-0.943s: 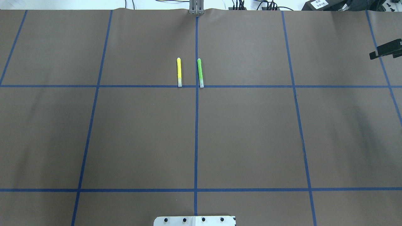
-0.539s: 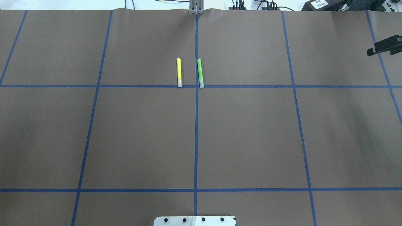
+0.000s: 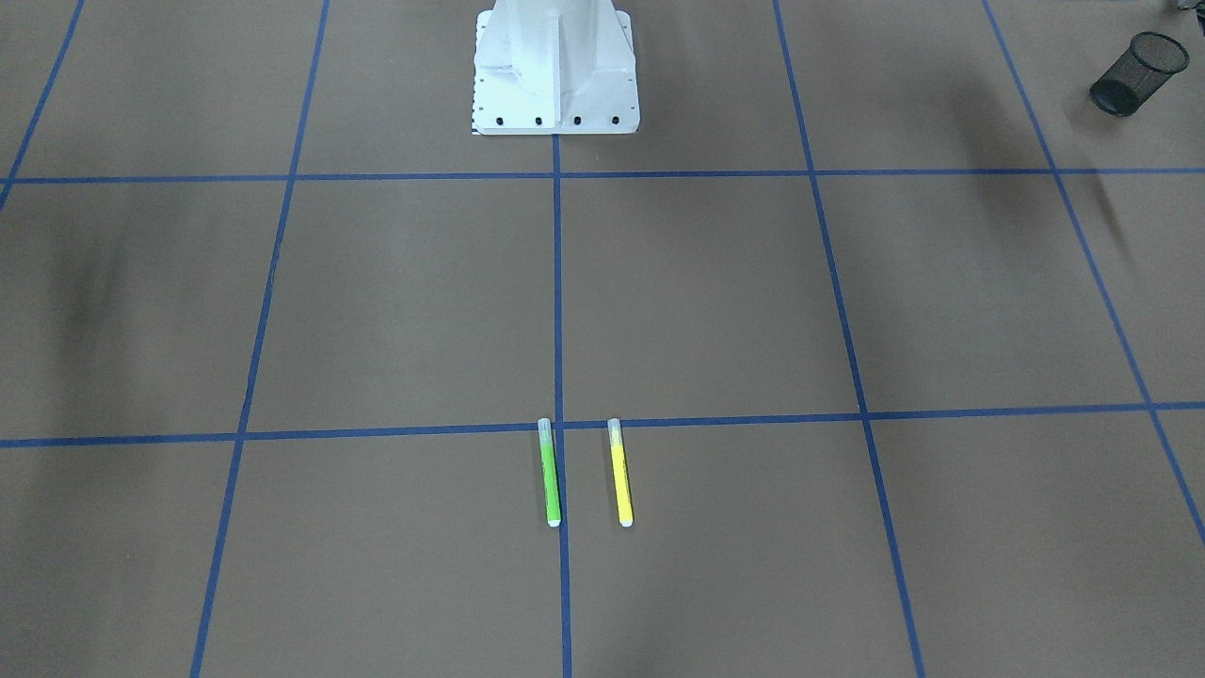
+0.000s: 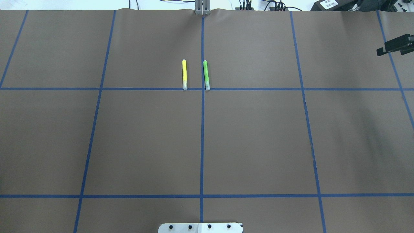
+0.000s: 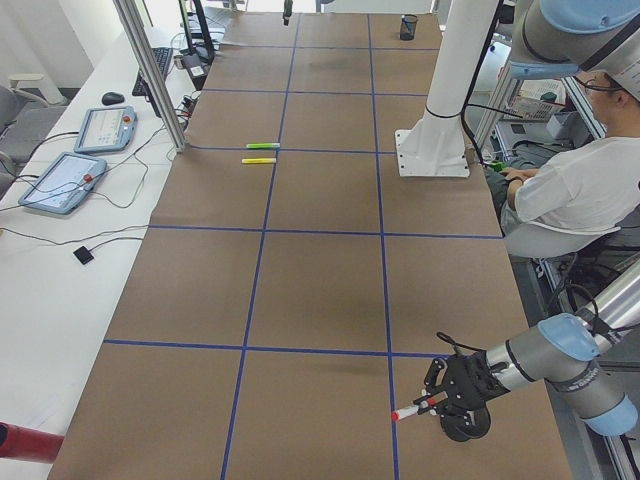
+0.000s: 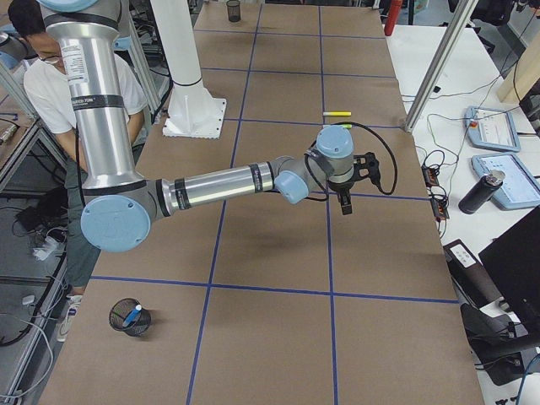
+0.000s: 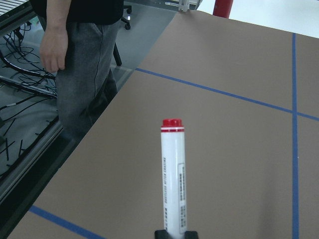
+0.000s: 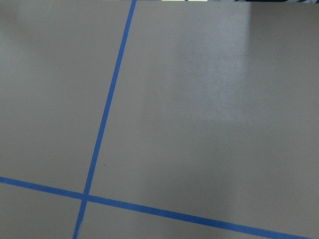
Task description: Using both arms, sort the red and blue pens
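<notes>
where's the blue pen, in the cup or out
In: the blue pen sits inside the mesh cup, as the exterior right view shows.

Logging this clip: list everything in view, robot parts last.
green marker: one, green, table centre, beside the middle tape line.
yellow marker: one, yellow, parallel to the green marker, apart.
mesh cups: two, black, one per table end.
red pen: one, white barrel, red cap, in the left gripper.
blue pen: one, blue, in the robot's right-end cup.
seated person: one, white shirt, behind the robot.
left gripper: one, black, shut on red pen.
right gripper: one, black, over the table, seemingly empty.
</notes>
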{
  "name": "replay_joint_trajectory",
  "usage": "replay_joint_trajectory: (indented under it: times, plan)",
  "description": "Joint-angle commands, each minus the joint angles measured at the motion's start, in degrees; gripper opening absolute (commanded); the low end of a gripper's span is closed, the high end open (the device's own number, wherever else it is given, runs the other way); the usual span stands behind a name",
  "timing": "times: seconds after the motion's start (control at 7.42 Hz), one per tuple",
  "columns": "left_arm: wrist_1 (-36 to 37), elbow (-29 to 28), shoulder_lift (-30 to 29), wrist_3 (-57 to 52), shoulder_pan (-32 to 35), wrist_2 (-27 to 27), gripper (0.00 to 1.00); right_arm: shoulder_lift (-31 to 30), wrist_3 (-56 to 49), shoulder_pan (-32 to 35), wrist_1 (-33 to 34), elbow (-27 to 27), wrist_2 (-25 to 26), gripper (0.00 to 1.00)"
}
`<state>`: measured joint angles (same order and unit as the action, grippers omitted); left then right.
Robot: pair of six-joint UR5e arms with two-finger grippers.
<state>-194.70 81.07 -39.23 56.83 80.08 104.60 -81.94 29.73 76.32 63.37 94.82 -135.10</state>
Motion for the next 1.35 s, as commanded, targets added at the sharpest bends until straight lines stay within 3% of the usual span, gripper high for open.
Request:
replay_joint_trajectory:
  times: [0.0, 0.4, 0.94, 1.21]
  plan:
    - [-5.41, -4.51, 0.3, 2.58, 0.25, 0.25, 0.0, 0.02, 0.68, -0.56, 0.0, -0.07, 0.1, 1.0]
    - [-5.43, -4.86, -0.92, 3.99, 0.16, 4.02, 0.0, 0.02, 0.77, -1.08, 0.0, -0.42, 0.19, 1.0]
    - [-5.86, -8.12, -3.74, 10.27, 0.16, 1.93, 0.0, 0.02, 0.68, -1.87, -0.09, -1.12, 1.5, 1.0]
    - [-13.11, -12.13, -3.31, 9.88, 0.25, 2.1, 0.0, -0.07, 0.77, -1.96, -0.18, -1.04, 1.59, 1.0]
